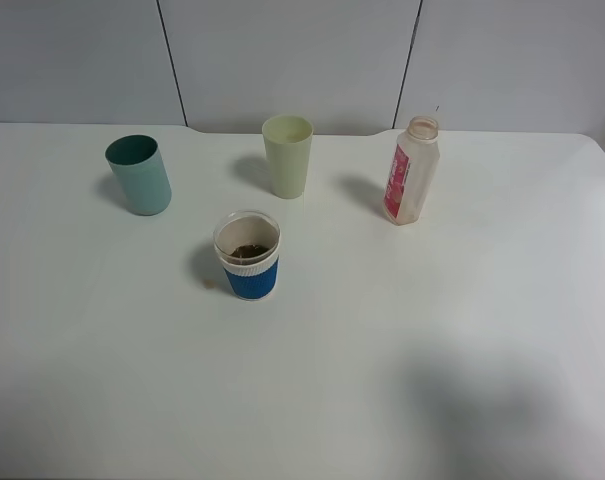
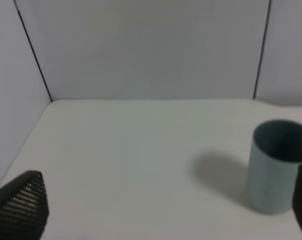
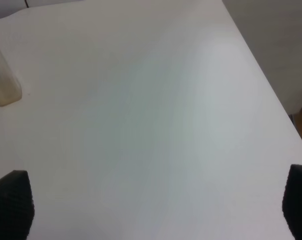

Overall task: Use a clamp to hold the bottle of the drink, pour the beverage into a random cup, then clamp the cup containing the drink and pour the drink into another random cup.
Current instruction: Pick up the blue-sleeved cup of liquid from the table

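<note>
Left claw point(image 2: 161, 204): jaws wide apart, nothing between them. Only its two black fingertips point(image 2: 21, 207) show, low at the corners of the left wrist view, above the white table point(image 1: 432, 350). Teal cup point(image 1: 139, 175) stands upright ahead of this claw, off toward one fingertip, not gripped. It casts a soft shadow on the table.

Right claw point(image 3: 154, 202): jaws likewise spread, holding nothing, over bare table near its edge. The lower part of the bottle point(image 1: 412, 172) sits at the margin of the right wrist view, well apart from the fingertips.

From the high camera:
- Bottle upright toward the back right of the table. Whitish translucent body, red label, wide neck open at the top. Contents cannot be made out.
- Blue-sleeved cup point(image 1: 249, 260) upright nearer the front, left of centre, apart from everything else. Clear rim, white band, dark blue sleeve.
- Brown liquid point(image 1: 248, 251): a small dark amount at the bottom of the blue-sleeved cup.
- Teal cup at the back left, darker green inside.
- Pale green cup point(image 1: 287, 155) upright at the back, between the teal cup and the bottle.
- Tiny brownish speck point(image 1: 208, 285) on the table just beside the blue-sleeved cup.
</note>
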Controlling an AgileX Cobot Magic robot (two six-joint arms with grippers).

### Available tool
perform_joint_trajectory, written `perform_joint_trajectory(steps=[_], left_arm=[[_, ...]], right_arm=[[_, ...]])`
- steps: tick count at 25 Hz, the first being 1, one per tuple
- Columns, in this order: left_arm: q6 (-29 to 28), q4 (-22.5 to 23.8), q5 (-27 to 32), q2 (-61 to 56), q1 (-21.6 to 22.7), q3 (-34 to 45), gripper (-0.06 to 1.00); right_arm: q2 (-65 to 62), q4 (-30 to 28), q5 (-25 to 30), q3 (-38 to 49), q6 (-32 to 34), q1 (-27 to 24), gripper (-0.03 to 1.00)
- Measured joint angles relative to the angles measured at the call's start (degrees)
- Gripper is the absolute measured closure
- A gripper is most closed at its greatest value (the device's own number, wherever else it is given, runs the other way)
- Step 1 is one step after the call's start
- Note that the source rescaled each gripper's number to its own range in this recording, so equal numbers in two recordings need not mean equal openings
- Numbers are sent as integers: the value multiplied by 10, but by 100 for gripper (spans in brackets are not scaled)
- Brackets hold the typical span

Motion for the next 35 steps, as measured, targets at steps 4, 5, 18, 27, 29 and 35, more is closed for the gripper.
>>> perform_joint_trajectory(steps=[4, 5, 18, 27, 29, 35], left_arm=[[-87, 67, -52, 17, 0, 19, -6], [-101, 79, -69, 26, -2, 24, -6], [-121, 95, -258, 224, -154, 35, 13], [-118, 129, -306, 297, -158, 35, 13], [-131, 146, -307, 301, -158, 35, 13], [-154, 194, -310, 322, -159, 41, 13]], right_arm=[[0, 0, 0, 0, 0, 0, -3], [0, 0, 0, 0, 0, 0, -3], [0, 0, 0, 0, 0, 0, -3], [0, 0, 0, 0, 0, 0, -3], [0, 0, 0, 0, 0, 0, -3], [0, 0, 0, 0, 0, 0, -3]])
